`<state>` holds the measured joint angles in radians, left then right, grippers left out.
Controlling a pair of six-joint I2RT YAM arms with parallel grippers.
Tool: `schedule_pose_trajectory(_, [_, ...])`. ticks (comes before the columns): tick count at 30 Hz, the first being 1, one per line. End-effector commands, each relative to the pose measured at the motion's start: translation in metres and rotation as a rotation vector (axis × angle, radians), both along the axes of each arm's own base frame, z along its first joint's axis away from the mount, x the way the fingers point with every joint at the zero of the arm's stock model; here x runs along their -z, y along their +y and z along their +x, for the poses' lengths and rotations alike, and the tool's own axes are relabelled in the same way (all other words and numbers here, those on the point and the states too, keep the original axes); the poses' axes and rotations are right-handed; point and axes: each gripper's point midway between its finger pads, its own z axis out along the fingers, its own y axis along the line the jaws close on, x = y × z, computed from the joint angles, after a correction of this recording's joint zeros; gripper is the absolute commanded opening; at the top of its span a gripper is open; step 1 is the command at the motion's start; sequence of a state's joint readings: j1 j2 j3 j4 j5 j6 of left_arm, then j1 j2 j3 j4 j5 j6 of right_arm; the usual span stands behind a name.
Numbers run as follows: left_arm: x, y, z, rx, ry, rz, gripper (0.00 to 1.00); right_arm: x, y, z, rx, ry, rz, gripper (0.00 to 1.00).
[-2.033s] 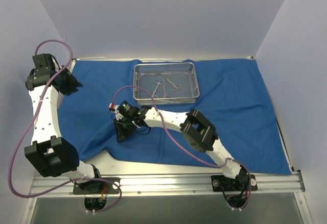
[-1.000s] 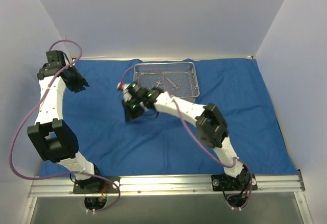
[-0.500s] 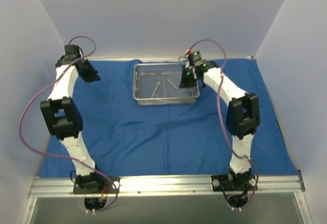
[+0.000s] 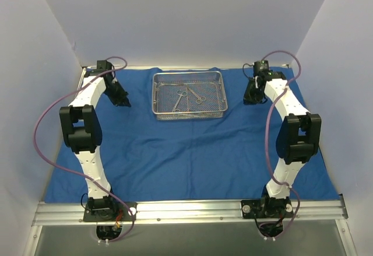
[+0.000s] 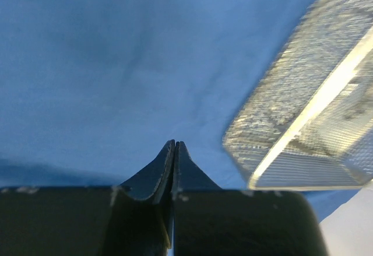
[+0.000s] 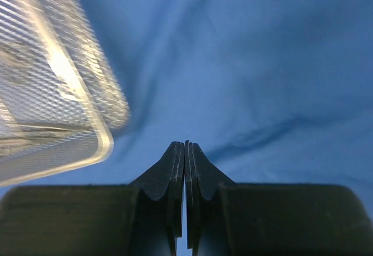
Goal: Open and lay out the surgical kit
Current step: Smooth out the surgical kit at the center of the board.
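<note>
While left gripper point(image 5: 175, 144) and right gripper point(image 6: 186, 144) pinch closed, both seem empty

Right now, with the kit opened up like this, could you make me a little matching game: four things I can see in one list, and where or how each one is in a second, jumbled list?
Things:
1. blue cloth
2. wire-mesh tray
3. steel instruments
4. left gripper

Places or states:
A. lying inside the tray
B. spread open, wrinkled, beneath the tray
C. shut and empty, over the cloth to the left of the tray
D. standing on the cloth near its far edge, about the middle

Pairs: 1-B, 2-D, 3-A, 4-C.
</note>
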<state>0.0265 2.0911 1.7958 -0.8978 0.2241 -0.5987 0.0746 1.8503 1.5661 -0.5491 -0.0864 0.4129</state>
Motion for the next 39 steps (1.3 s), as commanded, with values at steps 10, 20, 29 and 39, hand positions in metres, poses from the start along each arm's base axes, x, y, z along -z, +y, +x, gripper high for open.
schedule_pose_trajectory(10, [0.042, 0.003, -0.058, -0.036, 0.256, 0.18, 0.02, 0.055, -0.005, -0.035, -0.019, 0.152, -0.021, 0.0])
schedule_pose_trajectory(20, [0.082, 0.016, -0.048, -0.074, 0.439, 0.177, 0.02, 0.12, 0.006, -0.033, -0.01, 0.27, -0.001, 0.0])
schedule_pose_trajectory(29, [0.1, 0.073, -0.018, -0.198, 0.438, 0.065, 0.02, 0.159, 0.036, 0.007, -0.011, 0.304, 0.06, 0.0])
schedule_pose_trajectory(39, [0.101, 0.103, 0.032, -0.21, 0.348, -0.015, 0.02, 0.172, 0.048, 0.039, 0.032, 0.327, 0.141, 0.0])
